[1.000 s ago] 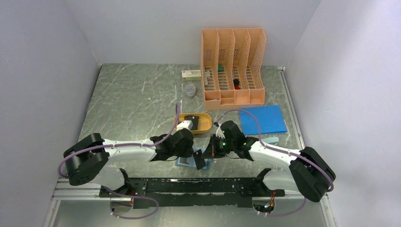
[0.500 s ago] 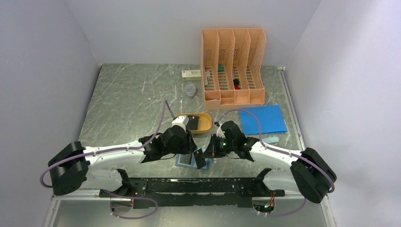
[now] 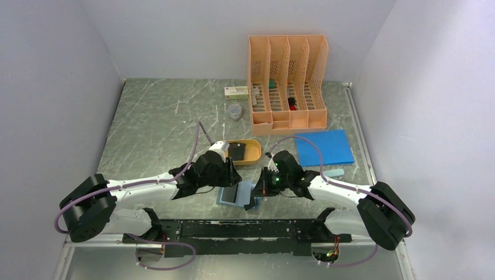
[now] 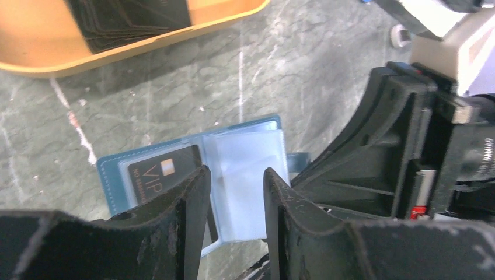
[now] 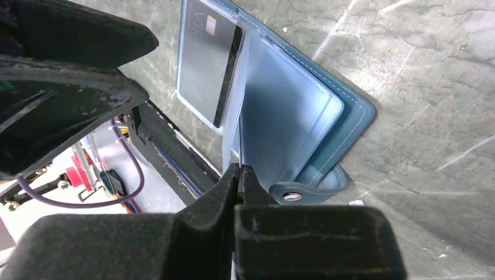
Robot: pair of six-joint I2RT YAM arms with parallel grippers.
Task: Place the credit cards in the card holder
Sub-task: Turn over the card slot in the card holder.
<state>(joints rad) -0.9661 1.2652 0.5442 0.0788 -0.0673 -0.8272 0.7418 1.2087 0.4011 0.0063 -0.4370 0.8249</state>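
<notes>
The teal card holder (image 3: 225, 199) (image 4: 108, 175) (image 5: 353, 114) lies open near the table's front edge. A dark credit card (image 4: 154, 175) (image 5: 209, 58) marked VIP sits in its left clear pocket. My left gripper (image 4: 233, 172) (image 3: 229, 177) hovers open just above the holder, with nothing between its fingers. My right gripper (image 5: 239, 169) (image 3: 255, 197) is shut on the edge of a clear inner pocket leaf (image 5: 280, 116), beside the snap tab (image 5: 300, 194). More dark credit cards (image 4: 134, 17) (image 3: 236, 150) lie in the orange oval tray (image 4: 58, 61) (image 3: 252, 153).
An orange file organizer (image 3: 287, 81) stands at the back. A white box (image 3: 236, 91) and a small clear cup (image 3: 234, 111) are to its left. A flat bright-blue sheet (image 3: 324, 147) lies at the right. The metal base rail (image 3: 233, 228) runs right below the holder.
My left gripper's jaws have opened, and that arm has risen a little above the holder. The right gripper stays shut at the holder.
</notes>
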